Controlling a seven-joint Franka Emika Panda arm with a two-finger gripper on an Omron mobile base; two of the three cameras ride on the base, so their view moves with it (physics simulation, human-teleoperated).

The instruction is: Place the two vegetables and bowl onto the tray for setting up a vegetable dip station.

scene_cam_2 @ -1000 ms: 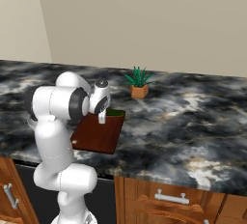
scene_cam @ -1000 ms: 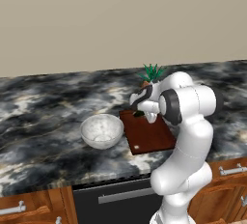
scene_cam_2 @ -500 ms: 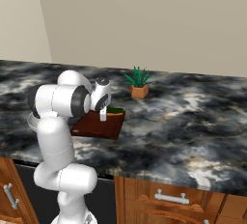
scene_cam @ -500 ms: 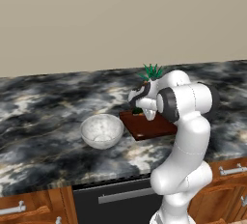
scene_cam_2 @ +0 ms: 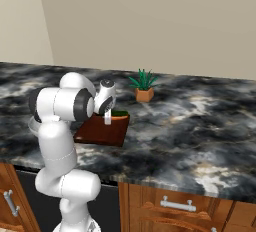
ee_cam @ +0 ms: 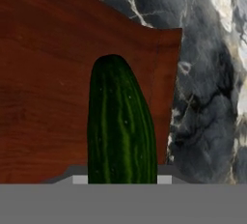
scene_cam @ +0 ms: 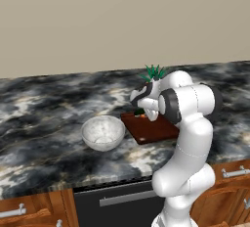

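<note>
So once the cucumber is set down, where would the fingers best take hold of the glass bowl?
Probably by the rim of the bowl, coming straight down from above with one finger inside and one outside. It sits upright and open on the counter, and its rounded body looks too wide to span.

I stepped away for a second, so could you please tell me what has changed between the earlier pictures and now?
The arm has leaned further forward and down over the tray, bringing the gripper lower toward its far end, with the cucumber between its fingers above the wood. Nothing was let go. The bowl sits where it was on the counter beside the tray, and the potted plant has not moved.
</note>
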